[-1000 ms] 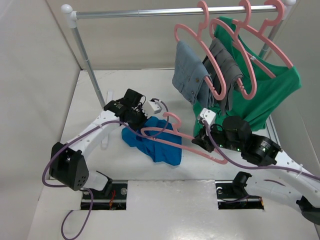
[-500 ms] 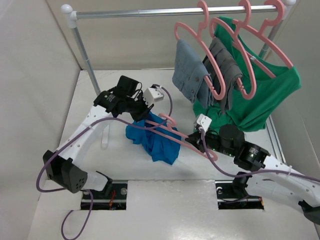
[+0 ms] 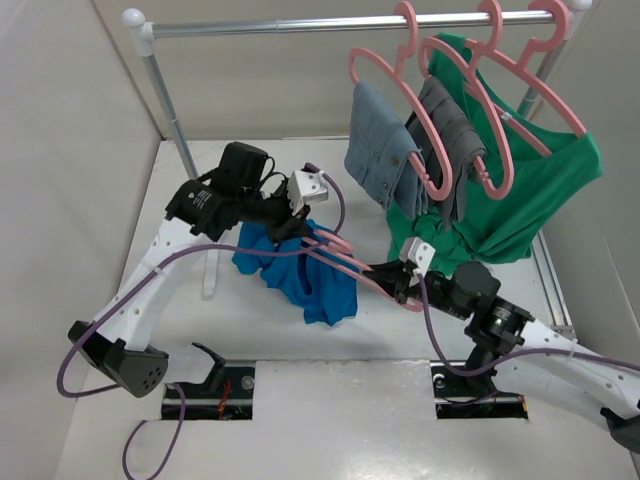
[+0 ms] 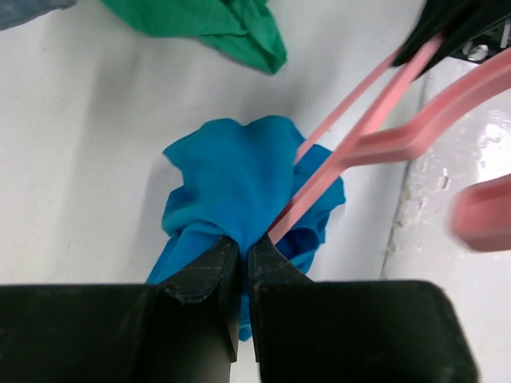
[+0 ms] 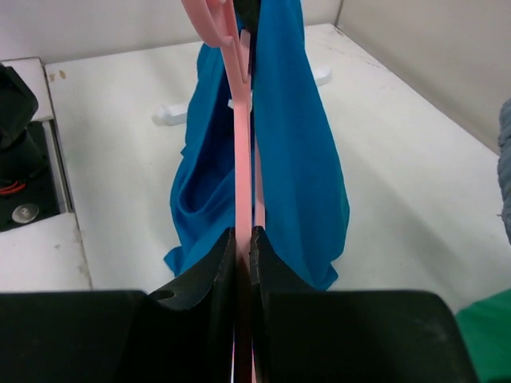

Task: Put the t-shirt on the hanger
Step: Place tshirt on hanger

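The royal-blue t-shirt (image 3: 300, 272) hangs bunched above the table, lifted at its top by my left gripper (image 3: 292, 228), which is shut on the cloth (image 4: 235, 183). The pink hanger (image 3: 345, 262) runs from the shirt's top down to the right, one arm inside the shirt. My right gripper (image 3: 392, 284) is shut on the hanger's end (image 5: 243, 159). In the right wrist view the t-shirt (image 5: 295, 144) drapes on both sides of the hanger. In the left wrist view the hanger (image 4: 375, 120) comes out of the cloth right beside my gripper (image 4: 243, 249).
A metal rail (image 3: 330, 22) at the back carries pink hangers with grey-blue garments (image 3: 385, 150) and a large green shirt (image 3: 530, 190), close behind my right arm. The rail's left post (image 3: 180, 140) stands near my left arm. A small white object (image 3: 210, 270) lies on the table.
My left gripper has lifted the t-shirt up, so it hangs off the table. My right gripper has moved left and forward with the hanger, pushing it into the shirt.
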Controlling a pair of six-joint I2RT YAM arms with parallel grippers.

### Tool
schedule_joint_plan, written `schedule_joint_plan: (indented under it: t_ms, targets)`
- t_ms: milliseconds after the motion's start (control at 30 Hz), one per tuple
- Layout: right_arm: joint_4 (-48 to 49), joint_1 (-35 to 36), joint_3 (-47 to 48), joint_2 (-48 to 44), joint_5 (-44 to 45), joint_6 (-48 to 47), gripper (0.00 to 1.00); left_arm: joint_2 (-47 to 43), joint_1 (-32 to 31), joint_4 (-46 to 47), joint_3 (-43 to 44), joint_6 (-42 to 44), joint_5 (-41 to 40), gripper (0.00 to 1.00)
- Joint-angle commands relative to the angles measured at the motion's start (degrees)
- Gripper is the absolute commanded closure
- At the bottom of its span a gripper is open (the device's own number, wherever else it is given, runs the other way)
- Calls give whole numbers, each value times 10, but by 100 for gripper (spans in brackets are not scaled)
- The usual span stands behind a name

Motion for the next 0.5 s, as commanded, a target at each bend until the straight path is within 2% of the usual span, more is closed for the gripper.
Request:
schedule_joint_plan:
  t_ms: [0,167,300,333,367,467]
  targets:
    - [123,4,-9,32,-9,-11,100,-17,-5,2,34,3,70,100]
    - [229,4,-38,99,-15,-11,100,-11,-57,-13,58,9,81,100]
    - [244,4,-32,119,-20,-23,100,-17,-57,-31,23,35,81,96]
    - [244,4,-32,119,-20,-23,100,-17,-57,-42,17,46,65,84]
    - [244,4,-32,119,-20,-23,100,-17,-57,-49,12,55,58,75]
    - [244,4,-40,103,-20,-28,100,-23,-57,-59,-1,79,38,56]
